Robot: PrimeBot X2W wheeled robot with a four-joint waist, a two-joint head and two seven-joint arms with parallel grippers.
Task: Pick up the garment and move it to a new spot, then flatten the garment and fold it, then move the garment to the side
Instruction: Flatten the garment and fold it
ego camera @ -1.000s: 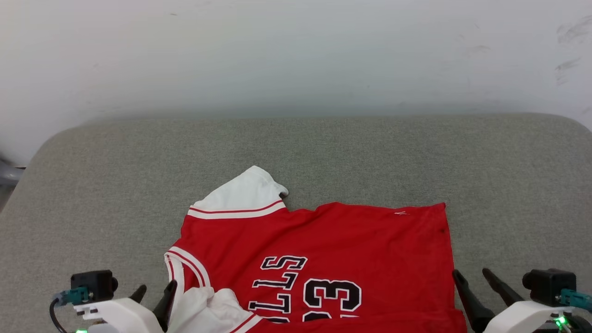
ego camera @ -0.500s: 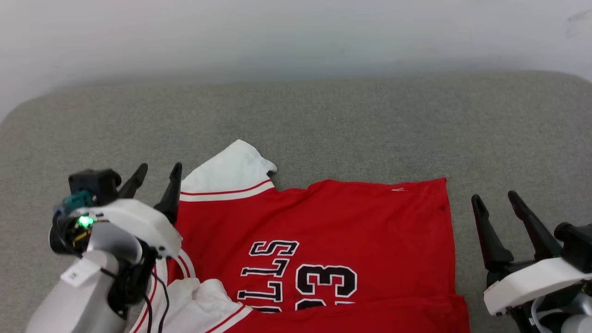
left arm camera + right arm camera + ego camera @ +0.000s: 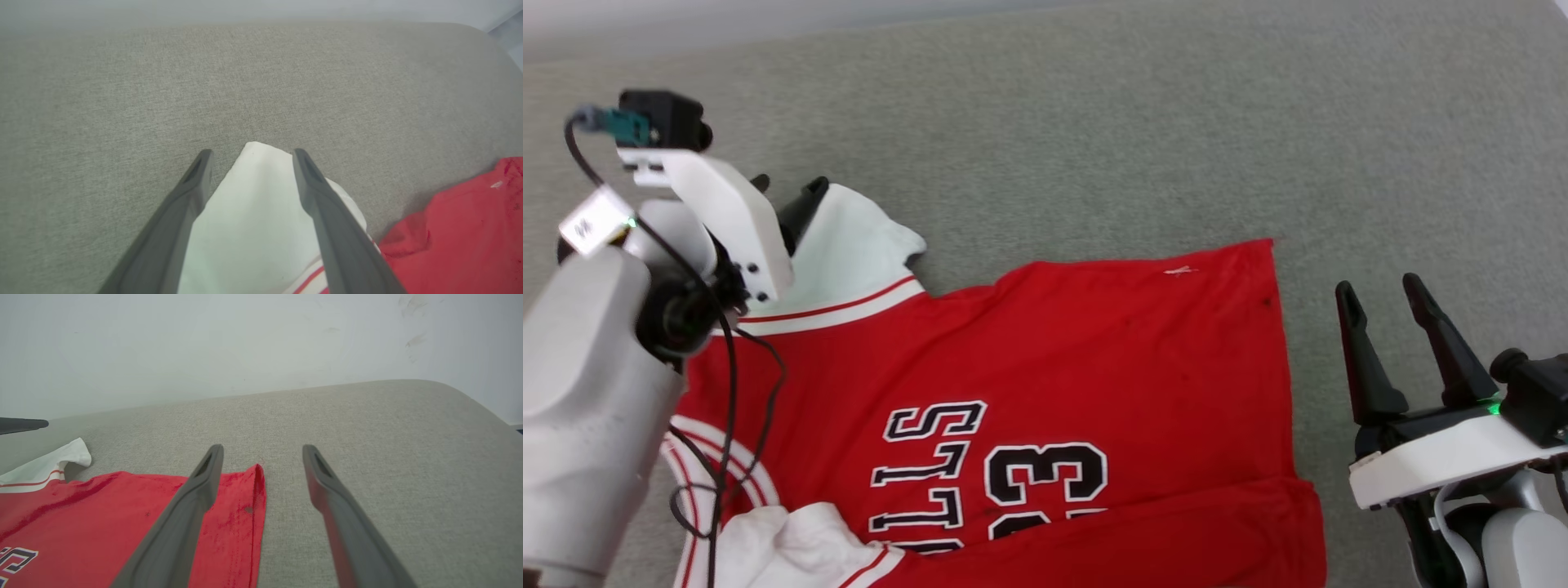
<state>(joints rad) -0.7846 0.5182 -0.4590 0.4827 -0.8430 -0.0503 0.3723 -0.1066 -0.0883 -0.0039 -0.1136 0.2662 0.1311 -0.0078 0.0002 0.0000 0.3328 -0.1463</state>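
Observation:
The garment (image 3: 1045, 359), a red T-shirt with white sleeves and black lettering, lies spread on the grey cushion (image 3: 1094, 122). Its far white sleeve (image 3: 849, 245) points away from me; the near sleeve (image 3: 792, 547) is bunched at the bottom. My left gripper (image 3: 784, 192) is open over the far sleeve. In the left wrist view its fingers straddle the sleeve's tip (image 3: 253, 196). My right gripper (image 3: 1379, 287) is open just right of the shirt's hem edge, holding nothing. In the right wrist view the hem's far corner (image 3: 255, 477) lies between its fingers.
The grey cushion stretches beyond the shirt to a white wall (image 3: 204, 343). Its rounded far right corner (image 3: 461, 400) shows in the right wrist view. The left gripper's fingertip (image 3: 24, 424) shows at that view's left edge.
The camera has tilted down, shifting the whole picture. My left arm has reached forward from the near edge to the far white sleeve. My right gripper has advanced along the hem side. Both stay open.

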